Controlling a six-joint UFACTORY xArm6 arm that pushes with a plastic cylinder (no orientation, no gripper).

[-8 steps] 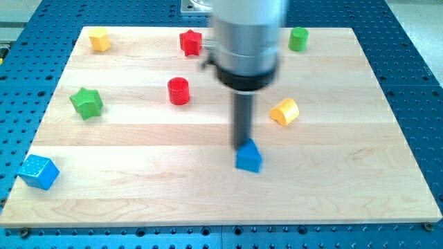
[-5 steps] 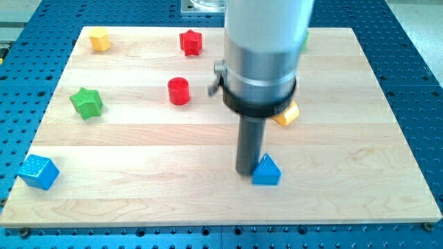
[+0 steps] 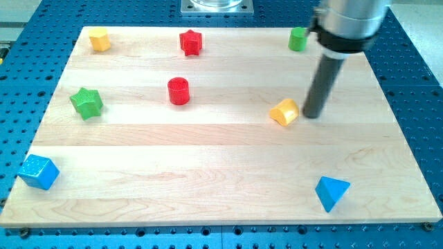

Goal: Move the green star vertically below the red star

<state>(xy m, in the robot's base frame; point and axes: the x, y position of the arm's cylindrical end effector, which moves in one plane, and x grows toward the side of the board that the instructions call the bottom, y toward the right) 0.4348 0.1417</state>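
Currently my tip [image 3: 311, 115] rests on the wooden counter [image 3: 208, 187] toward the view's right, just beside the yellow block [image 3: 284, 111], on that block's right side; whether they touch I cannot tell. No jaws on this end effector, only the plain dark rod, so nothing spread, pressed together or pinching.

Green star [image 3: 86, 102] lies at the view's left, about mid-height, well apart from my tip. Red star [image 3: 190, 41] lies near the view's top edge, left of centre; the green star is lower than it and well off to its left, not under it. Red cylinder [image 3: 178, 90] stands below the red star, slightly left.

Yellow block, second one [image 3: 100, 39], top left corner. Green block [image 3: 298, 39], top right, partly behind the arm. Blue cube [image 3: 37, 171], bottom left corner. Blue triangular block [image 3: 331, 192], bottom right.
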